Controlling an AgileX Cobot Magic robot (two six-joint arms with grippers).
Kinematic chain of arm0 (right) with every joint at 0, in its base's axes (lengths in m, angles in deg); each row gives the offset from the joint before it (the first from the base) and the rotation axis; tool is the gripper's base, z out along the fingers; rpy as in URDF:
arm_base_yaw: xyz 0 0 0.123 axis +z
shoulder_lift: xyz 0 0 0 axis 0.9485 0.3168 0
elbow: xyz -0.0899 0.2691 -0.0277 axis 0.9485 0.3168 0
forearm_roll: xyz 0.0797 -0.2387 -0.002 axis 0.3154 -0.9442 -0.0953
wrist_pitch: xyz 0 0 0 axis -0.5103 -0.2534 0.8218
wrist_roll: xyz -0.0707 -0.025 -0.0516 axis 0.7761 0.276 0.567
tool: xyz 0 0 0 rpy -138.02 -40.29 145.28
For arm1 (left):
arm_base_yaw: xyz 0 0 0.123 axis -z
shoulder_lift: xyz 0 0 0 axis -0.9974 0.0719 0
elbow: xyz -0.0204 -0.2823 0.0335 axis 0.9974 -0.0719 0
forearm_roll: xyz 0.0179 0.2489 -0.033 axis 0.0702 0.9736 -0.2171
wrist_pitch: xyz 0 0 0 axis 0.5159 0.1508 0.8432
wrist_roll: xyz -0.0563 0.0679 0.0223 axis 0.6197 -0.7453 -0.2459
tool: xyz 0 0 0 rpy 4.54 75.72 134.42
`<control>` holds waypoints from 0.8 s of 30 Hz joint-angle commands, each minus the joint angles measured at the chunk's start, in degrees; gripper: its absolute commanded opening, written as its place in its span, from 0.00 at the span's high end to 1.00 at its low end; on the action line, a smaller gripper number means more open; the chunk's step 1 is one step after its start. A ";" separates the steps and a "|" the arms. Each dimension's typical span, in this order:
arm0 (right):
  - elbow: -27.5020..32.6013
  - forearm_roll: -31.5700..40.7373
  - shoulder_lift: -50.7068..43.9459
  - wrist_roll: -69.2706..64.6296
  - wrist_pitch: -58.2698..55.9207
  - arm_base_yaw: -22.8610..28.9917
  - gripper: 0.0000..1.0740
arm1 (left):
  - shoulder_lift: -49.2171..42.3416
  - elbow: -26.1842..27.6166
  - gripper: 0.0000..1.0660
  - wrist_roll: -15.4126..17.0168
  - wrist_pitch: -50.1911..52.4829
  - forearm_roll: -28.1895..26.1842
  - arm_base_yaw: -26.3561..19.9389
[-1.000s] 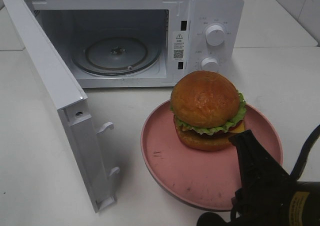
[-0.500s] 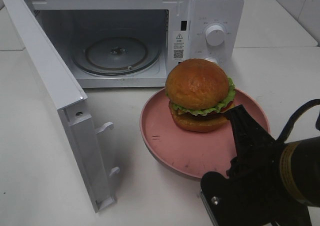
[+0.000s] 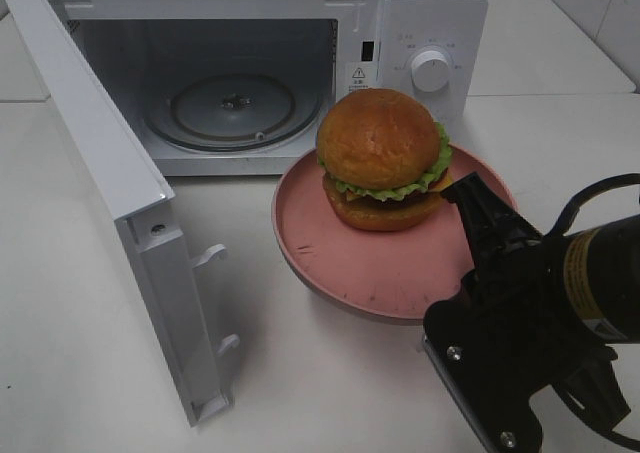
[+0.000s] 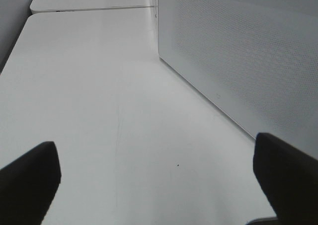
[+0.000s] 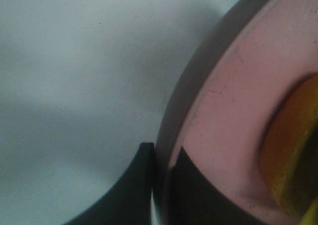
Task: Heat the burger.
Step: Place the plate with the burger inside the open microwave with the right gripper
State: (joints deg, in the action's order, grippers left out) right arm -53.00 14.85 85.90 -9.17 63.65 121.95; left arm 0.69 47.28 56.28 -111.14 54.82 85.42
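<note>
- Right wrist view: the right gripper (image 5: 161, 160) was closed narrowly on the rim of the pink plate (image 5: 223, 125).
- The burger (image 3: 382, 158) was borne on that plate, just before the microwave (image 3: 420, 13) and its open cavity, not yet inside.
- The tall burger could be toppled if the plate were tilted by the one-edge grip.

This looks like a kitchen corner staged on a work bench. A white microwave (image 3: 420, 33) with its door swung open stands on a bare white table (image 3: 80, 363), with pale tiles (image 3: 600, 13) behind. A burger (image 3: 380, 143) sits on a pink plate (image 3: 330, 263) in front of it.
</note>
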 commanded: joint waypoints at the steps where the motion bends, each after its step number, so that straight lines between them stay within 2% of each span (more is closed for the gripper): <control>1: -1.72 4.53 -0.52 9.57 4.01 -3.21 1.00 | -1.38 -0.23 0.08 0.29 0.69 -0.46 -0.06; 6: -3.95 10.43 -0.17 18.16 4.01 -5.44 1.00 | -1.38 -0.23 0.08 0.29 0.69 -0.46 -0.06; 8: -5.79 17.82 1.09 26.13 3.50 -6.99 1.00 | -1.38 -0.23 0.08 0.29 0.69 -0.46 -0.06; 9: -5.79 17.82 1.09 26.13 3.50 -6.99 1.00 | -1.38 -0.23 0.08 0.29 0.69 -0.46 -0.06; 10: -6.76 23.49 2.06 31.17 3.50 -7.73 1.00 | -1.38 -0.23 0.08 0.29 0.69 -0.46 -0.06; 11: -6.76 23.49 2.06 31.17 3.50 -7.73 1.00 | -1.38 -0.23 0.08 0.29 0.69 -0.46 -0.06; 13: -8.31 30.14 3.55 38.67 3.55 -8.37 1.00 | -1.38 -0.23 0.08 0.29 0.69 -0.46 -0.06; 14: -8.31 30.14 3.55 38.67 3.55 -8.37 1.00 | -1.38 -0.23 0.08 0.29 0.69 -0.46 -0.06; 15: -9.45 33.12 4.47 42.51 3.61 -8.82 1.00 | -1.38 -0.23 0.08 0.29 0.69 -0.46 -0.06; 24: -14.15 35.12 8.71 44.98 3.67 -9.57 1.00 | -1.38 -0.23 0.08 0.29 0.69 -0.46 -0.06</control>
State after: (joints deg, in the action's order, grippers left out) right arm -65.43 50.15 94.78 34.89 64.05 112.78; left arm 0.69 47.28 56.28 -111.09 54.82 85.42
